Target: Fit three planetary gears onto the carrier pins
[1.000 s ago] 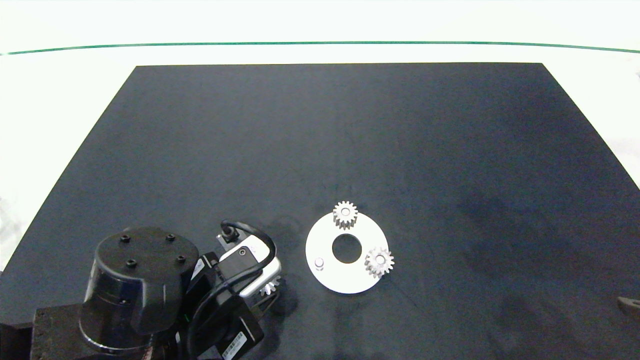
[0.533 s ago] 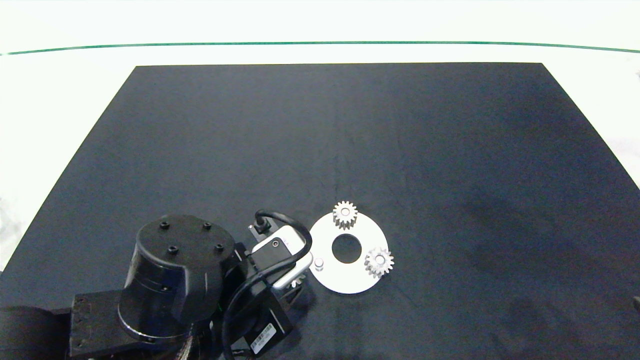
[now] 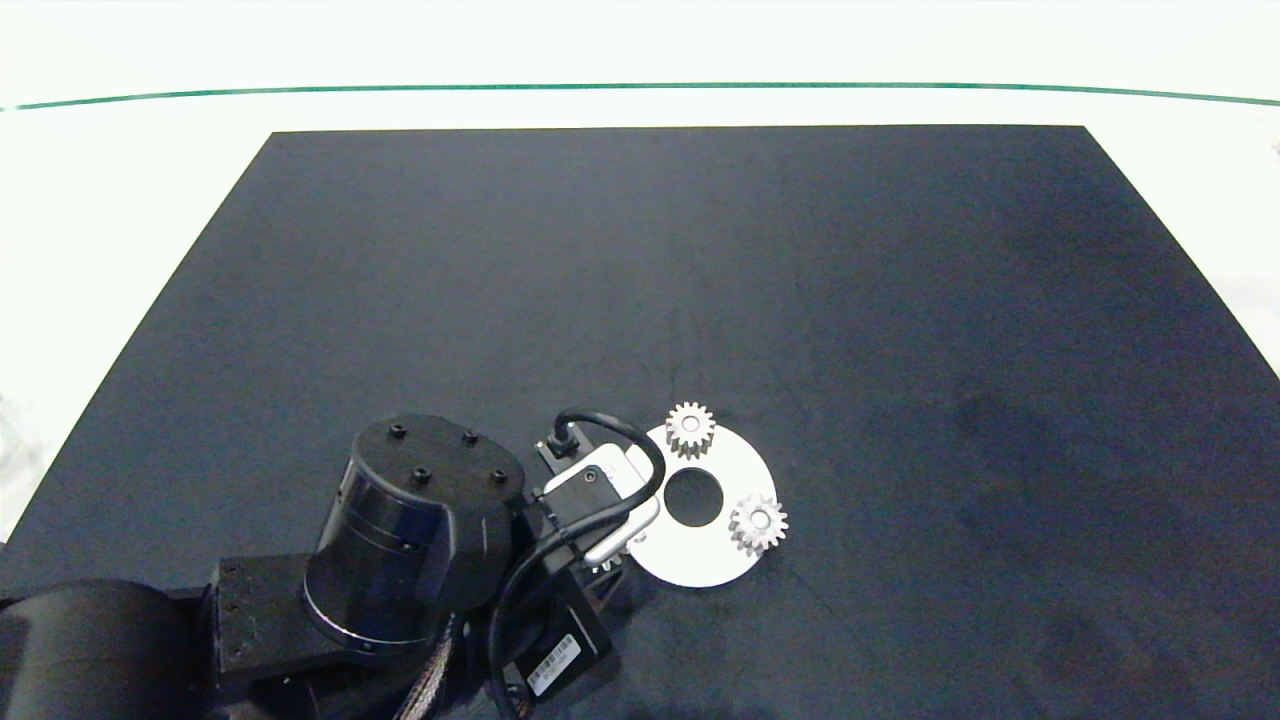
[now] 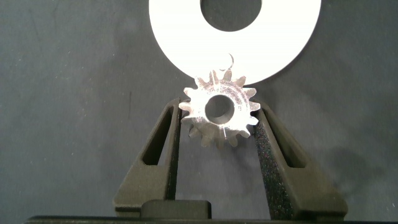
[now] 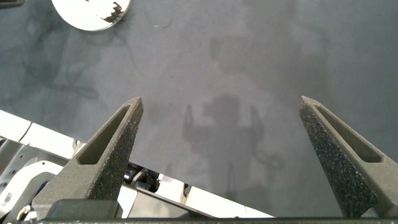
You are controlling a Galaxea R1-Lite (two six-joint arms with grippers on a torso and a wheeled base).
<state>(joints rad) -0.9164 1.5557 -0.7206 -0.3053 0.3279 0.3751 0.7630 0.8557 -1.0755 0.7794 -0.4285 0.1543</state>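
Note:
The white carrier disc (image 3: 705, 560) lies on the mat in the front middle. Two planetary gears sit on carrier pins: one at the disc's far edge (image 3: 690, 428), one at its right edge (image 3: 758, 523). The third pin is hidden under my left wrist. My left gripper (image 4: 219, 116) is shut on the third planetary gear (image 4: 219, 106), held flat just above the disc's near-left rim (image 4: 174, 37). My right gripper (image 5: 227, 143) hangs open over bare mat, out of the head view, with the disc's edge (image 5: 87, 15) far from it.
A black mat (image 3: 640, 280) covers the white table, with a green line (image 3: 640, 86) along the far side. The left arm's bulky body (image 3: 420, 530) fills the front left, beside the disc.
My left arm has moved right and slightly away from the front edge, carrying the gear from the mat's front left to the disc's left rim; it now covers the free pin.

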